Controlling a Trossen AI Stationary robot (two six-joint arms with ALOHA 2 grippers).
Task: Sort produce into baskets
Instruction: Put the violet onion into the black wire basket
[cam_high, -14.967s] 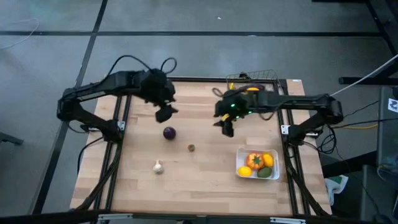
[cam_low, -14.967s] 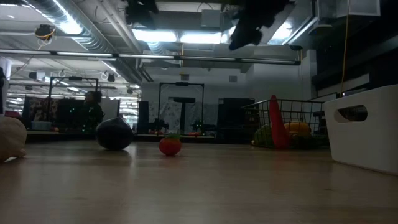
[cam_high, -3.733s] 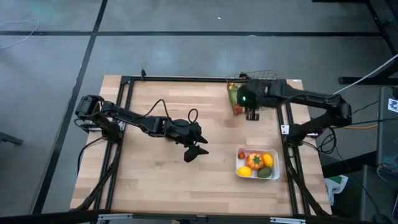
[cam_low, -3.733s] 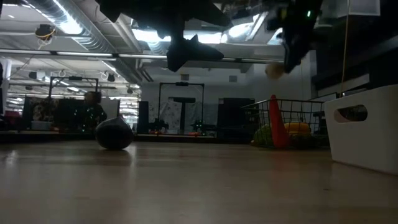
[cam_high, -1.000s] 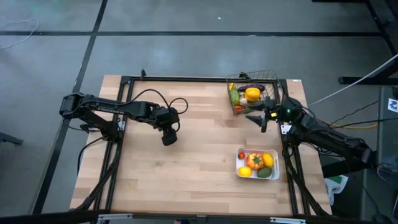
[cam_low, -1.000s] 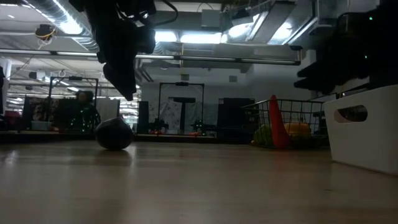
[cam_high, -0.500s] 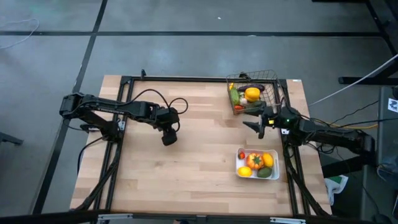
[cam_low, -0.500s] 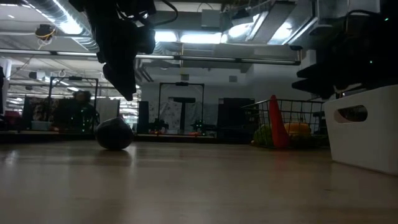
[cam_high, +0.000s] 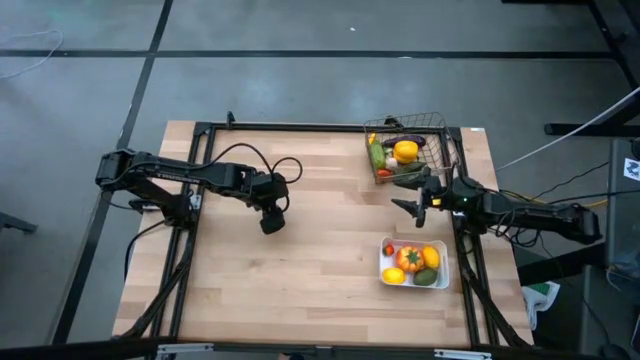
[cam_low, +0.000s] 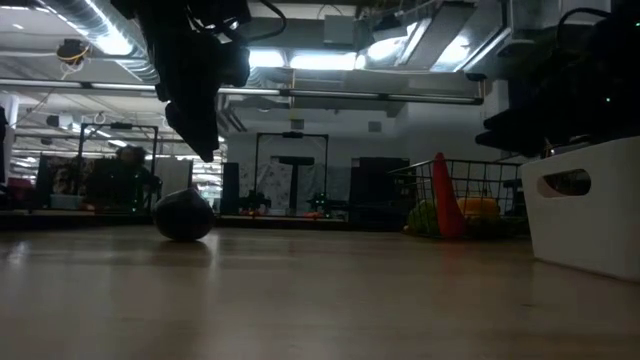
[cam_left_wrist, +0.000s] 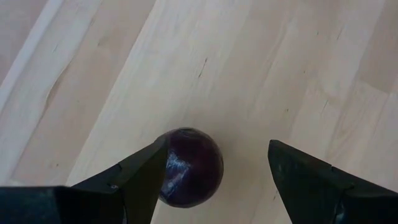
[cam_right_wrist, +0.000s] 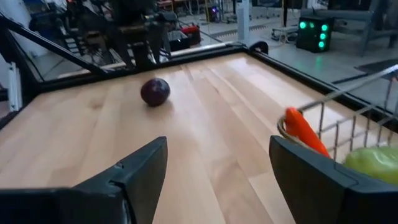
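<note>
From above, my left end effector hangs over the left-middle of the table, hiding what lies under it, while my right end effector sits near the right edge, between the wire basket at the far right corner and the white tray nearer the front. The basket holds a carrot, green pieces and a yellow piece; the tray holds orange, yellow and green produce. At table level, the eggplant rests on the wood with my left arm dark above it, the basket stands farther back on the right, and the tray fills the right edge. Through my left wrist camera, my fingers are spread apart, the eggplant lying on the table between them, close by one finger. Through my right wrist camera, my fingers are also spread and empty, the eggplant far across the table, the carrot leaning in the basket close by.
</note>
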